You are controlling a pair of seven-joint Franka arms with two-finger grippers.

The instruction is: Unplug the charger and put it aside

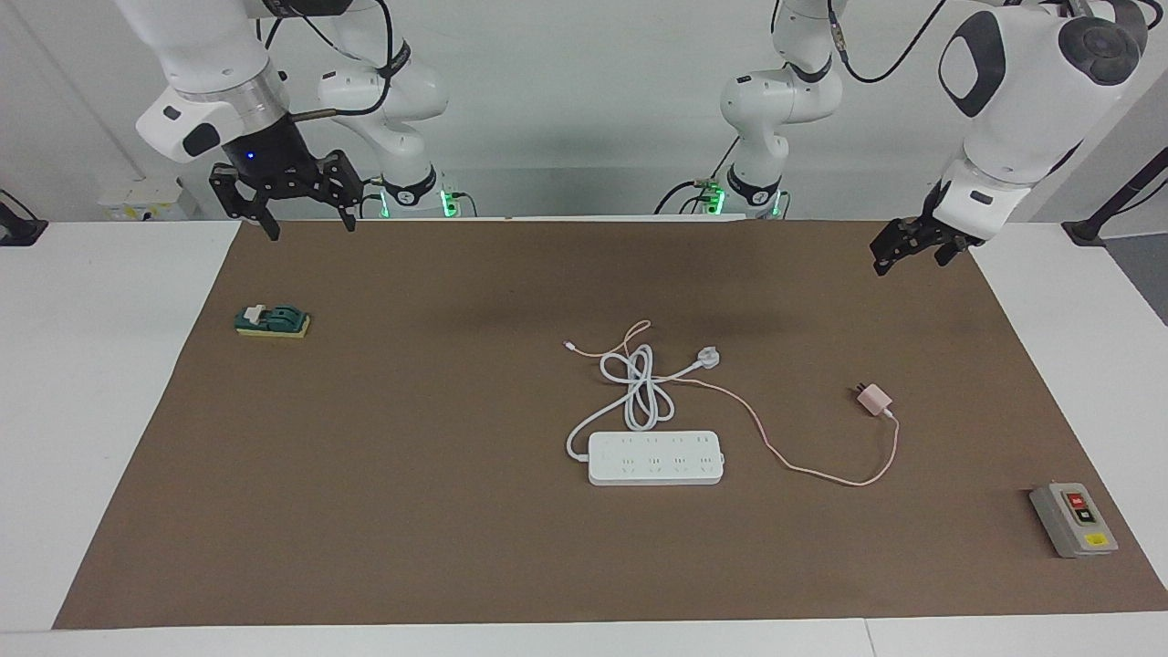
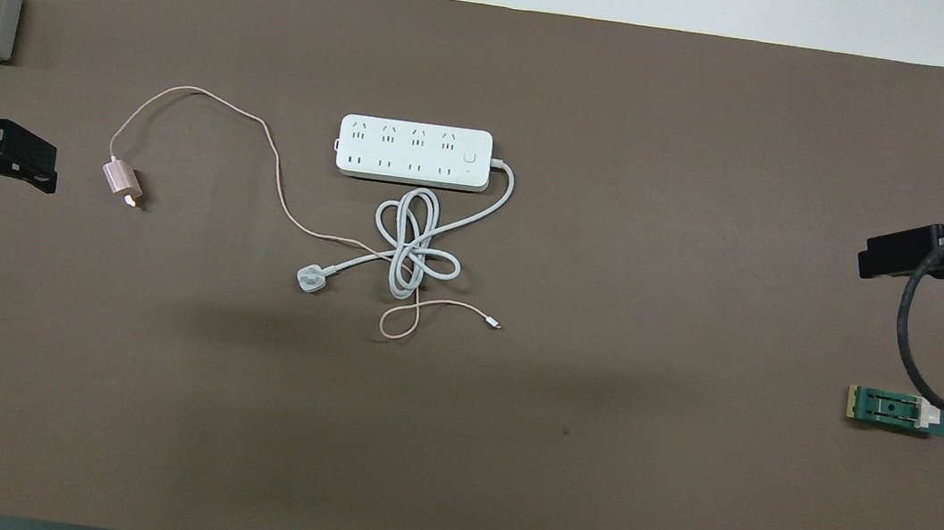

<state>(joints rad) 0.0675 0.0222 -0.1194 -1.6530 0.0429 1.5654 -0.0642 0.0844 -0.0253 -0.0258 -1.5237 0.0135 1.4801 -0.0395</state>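
Since the charger already lies free on the brown surface, well apart from the power strip and toward the left arm's end, the unplug and set-aside steps look done; by my judgement only a retreat or stop remains (no further grasp seems called for). Its thin pink cable runs back across the strip's coiled white cord.

The left hand hangs empty above the surface edge near its own base; its fingers are parted. The right hand waits released and empty, over its own end.

Count:
- one charger
- one power strip
- one round white plug
- one grey switch box
- one green switch block
- two hands
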